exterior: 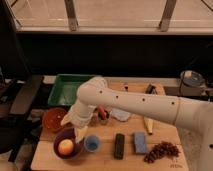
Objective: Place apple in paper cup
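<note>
The apple [66,147], yellow with an orange blush, lies in a purple bowl [57,138] at the front left of the wooden board. My gripper [75,123] hangs at the end of the white arm just above and behind the bowl's far right rim, not touching the apple. A pale upright shape [80,134] shows just below the wrist, between the purple bowl and a small blue cup [92,143]. It looks like one of my gripper's fingers.
An orange bowl [51,119] sits left of the gripper and a green tray [67,88] behind it. On the board lie a black bar [119,145], a blue sponge [139,143], dark grapes [160,151], a banana [147,125] and a white cloth [120,115].
</note>
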Robot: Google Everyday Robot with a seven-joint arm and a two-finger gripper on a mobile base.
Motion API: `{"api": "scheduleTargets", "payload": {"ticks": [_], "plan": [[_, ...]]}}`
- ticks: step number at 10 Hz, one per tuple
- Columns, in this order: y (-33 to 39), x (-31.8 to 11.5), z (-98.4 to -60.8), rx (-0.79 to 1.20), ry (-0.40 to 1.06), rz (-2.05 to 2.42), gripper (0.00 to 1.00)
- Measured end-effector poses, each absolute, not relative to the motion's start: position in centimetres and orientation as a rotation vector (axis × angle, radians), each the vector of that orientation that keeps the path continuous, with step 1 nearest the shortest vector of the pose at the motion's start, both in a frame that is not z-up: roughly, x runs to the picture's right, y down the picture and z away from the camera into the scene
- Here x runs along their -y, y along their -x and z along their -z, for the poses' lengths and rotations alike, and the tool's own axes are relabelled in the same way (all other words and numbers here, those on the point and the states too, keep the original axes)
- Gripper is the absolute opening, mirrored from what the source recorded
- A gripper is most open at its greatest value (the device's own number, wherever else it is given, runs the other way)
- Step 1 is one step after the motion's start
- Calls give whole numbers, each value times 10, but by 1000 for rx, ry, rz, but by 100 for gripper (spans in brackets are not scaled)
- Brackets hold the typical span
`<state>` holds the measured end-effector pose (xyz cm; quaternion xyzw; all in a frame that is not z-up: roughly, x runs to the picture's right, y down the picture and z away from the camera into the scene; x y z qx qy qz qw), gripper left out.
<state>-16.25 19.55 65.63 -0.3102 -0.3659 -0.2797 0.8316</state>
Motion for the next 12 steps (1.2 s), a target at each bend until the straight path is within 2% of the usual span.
{"api": "scheduleTargets", "payload": {"ticks": [6, 12], "plan": [[167, -226, -692, 792, 744, 513, 66], [176, -259, -704, 845, 809, 449, 66]]}}
